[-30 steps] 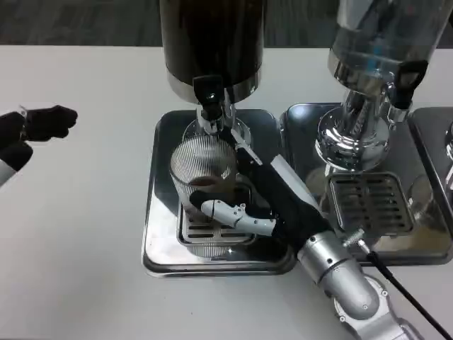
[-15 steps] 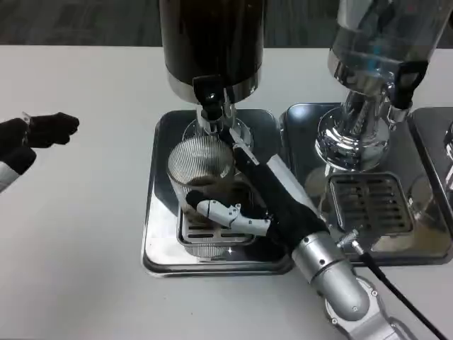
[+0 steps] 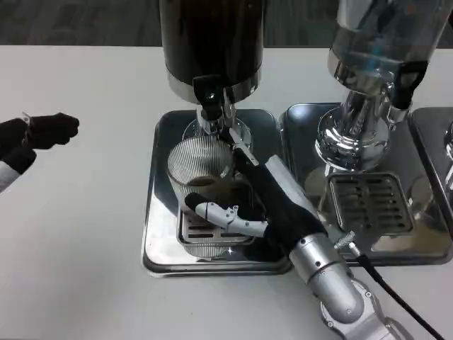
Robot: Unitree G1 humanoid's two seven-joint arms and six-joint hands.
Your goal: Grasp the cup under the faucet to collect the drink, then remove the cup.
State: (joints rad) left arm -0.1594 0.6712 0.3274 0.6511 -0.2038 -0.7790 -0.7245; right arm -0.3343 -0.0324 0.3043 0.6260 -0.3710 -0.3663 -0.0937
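Ribbed clear plastic forms the cup, which stands on the drip grate of the steel tray, directly below the black faucet of the dark dispenser. A little brown drink shows in the cup's bottom. The right hand is wrapped around the cup, one finger across its front and the rest behind it. Judged step: holding the cup to collect the drink. Keep the cup upright and centred under the faucet; grip firmly without crushing the thin wall. For removal, draw it toward the robot, level. The left hand hangs over the table, well apart, fingers curled in on nothing.
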